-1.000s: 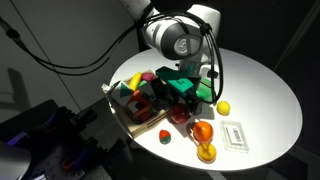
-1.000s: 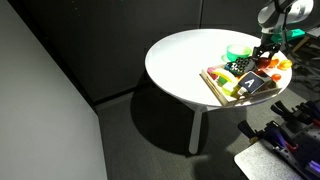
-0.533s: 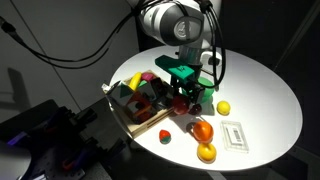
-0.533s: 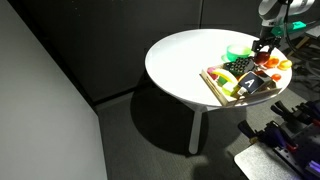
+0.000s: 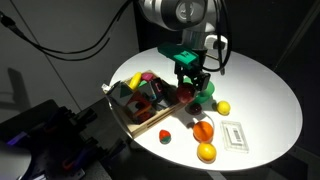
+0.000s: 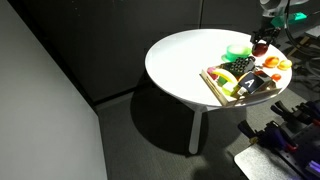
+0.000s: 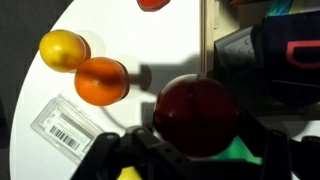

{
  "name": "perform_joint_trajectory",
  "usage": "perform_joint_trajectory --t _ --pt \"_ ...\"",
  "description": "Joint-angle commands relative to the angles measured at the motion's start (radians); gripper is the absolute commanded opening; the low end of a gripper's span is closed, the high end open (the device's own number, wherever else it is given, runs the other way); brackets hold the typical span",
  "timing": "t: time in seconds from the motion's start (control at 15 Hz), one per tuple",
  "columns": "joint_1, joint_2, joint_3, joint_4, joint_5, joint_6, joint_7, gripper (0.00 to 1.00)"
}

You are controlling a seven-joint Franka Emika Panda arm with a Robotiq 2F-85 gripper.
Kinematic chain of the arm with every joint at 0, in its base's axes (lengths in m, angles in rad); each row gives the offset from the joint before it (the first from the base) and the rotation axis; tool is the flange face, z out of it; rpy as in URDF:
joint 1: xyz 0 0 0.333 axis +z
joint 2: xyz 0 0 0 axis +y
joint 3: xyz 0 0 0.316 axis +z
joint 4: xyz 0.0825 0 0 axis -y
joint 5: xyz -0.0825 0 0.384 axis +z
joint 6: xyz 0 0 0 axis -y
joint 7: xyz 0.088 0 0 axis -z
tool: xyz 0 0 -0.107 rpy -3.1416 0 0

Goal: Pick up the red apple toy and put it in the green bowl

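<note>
The gripper (image 5: pixel 189 86) hangs over the round white table (image 5: pixel 262 88), its jaws closed partway around the red apple toy (image 7: pixel 195 116), which it holds clear of the tabletop. In the wrist view the apple fills the gap between the two dark fingers (image 7: pixel 116 156), and a patch of bright green shows just beneath it. In an exterior view the green bowl (image 5: pixel 207 100) sits just beside and below the held apple, partly hidden behind the gripper; in an exterior view the bowl (image 6: pixel 238 50) lies at the table's far side, close to the arm. A wooden tray (image 5: pixel 124 117) crowded with toy pieces stands right beside the bowl, and its edge runs close past the apple in the wrist view. On the open tabletop lie a yellow fruit (image 7: pixel 62 50), an orange ball (image 7: pixel 102 82), a second orange-yellow fruit (image 5: pixel 206 152), a small red piece (image 5: pixel 165 135) and a barcode card (image 7: pixel 65 125), all apart from the bowl.
</note>
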Motion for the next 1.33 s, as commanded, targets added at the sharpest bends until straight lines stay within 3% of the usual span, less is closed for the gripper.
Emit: perform_joint_trajectory --t 0.0,0.53,1.2,1.27 --pt "-0.004 -0.016 0.011 0.047 0.029 -0.041 0.004 0.57" --pt "-0.01 0.057 0.03 0.195 0.072 -0.096 0.0 0.57" --pt "-0.011 0.217 0.037 0.342 0.058 -0.083 0.003 0.57" --pt "-0.01 0.23 0.035 0.352 0.055 -0.083 0.006 0.95"
